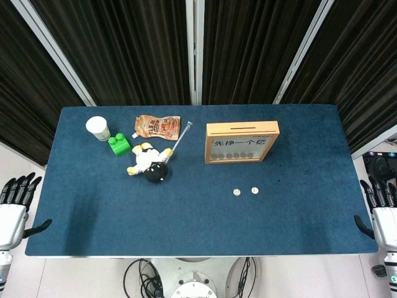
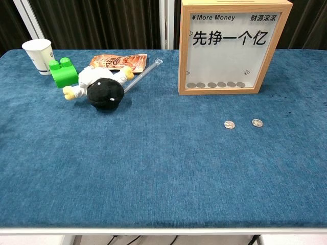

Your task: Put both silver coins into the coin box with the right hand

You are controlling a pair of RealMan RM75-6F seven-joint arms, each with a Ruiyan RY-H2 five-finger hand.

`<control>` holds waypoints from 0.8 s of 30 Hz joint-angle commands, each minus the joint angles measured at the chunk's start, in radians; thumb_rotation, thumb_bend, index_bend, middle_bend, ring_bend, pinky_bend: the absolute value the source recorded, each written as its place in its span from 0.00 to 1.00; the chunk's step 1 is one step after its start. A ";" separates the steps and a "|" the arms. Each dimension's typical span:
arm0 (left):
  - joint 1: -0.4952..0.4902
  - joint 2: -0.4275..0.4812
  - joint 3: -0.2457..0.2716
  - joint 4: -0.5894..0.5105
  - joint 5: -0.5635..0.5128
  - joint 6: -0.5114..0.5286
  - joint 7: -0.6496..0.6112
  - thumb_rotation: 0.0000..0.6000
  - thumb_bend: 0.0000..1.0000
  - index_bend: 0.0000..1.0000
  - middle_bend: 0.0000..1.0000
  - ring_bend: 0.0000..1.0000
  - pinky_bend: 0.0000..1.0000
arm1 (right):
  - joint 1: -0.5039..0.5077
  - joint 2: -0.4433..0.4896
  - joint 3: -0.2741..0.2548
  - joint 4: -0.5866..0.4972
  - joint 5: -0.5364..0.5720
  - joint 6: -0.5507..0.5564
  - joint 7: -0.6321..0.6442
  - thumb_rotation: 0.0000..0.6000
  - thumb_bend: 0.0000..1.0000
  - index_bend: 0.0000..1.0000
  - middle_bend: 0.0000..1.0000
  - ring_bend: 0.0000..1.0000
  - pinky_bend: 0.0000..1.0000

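Note:
Two silver coins lie flat on the blue table, side by side in front of the coin box: one [image 1: 236, 192] [image 2: 229, 124] to the left, the other [image 1: 254, 190] [image 2: 257, 123] to the right. The wooden coin box [image 1: 242, 142] [image 2: 231, 47] stands upright with a clear front, a slot on top and several coins along its bottom. My right hand [image 1: 378, 202] hangs off the table's right edge, fingers apart, holding nothing. My left hand [image 1: 17, 197] sits off the left edge, also holding nothing. Neither hand shows in the chest view.
At the back left stand a white paper cup [image 1: 97, 128] [image 2: 39, 55], a green block [image 1: 118, 144] [image 2: 64, 72], a snack pouch [image 1: 157, 126] [image 2: 118, 61], a clear straw [image 1: 177, 140] and a plush toy [image 1: 149, 163] [image 2: 99, 87]. Dark curtains hang behind the table [image 1: 186, 217].

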 commanded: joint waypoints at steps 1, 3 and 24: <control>0.000 0.003 -0.003 -0.001 -0.002 0.002 -0.002 1.00 0.07 0.05 0.00 0.00 0.00 | 0.002 -0.001 0.001 0.002 0.001 -0.003 0.000 1.00 0.20 0.00 0.00 0.00 0.00; 0.001 0.003 -0.003 -0.001 -0.004 0.003 -0.004 1.00 0.07 0.05 0.00 0.00 0.00 | 0.003 -0.002 0.001 0.005 0.001 -0.006 -0.001 1.00 0.20 0.00 0.00 0.00 0.00; 0.009 -0.011 0.006 0.015 0.012 0.015 -0.020 1.00 0.07 0.05 0.00 0.00 0.00 | 0.171 -0.035 -0.017 -0.074 -0.143 -0.164 -0.164 1.00 0.20 0.00 0.00 0.00 0.00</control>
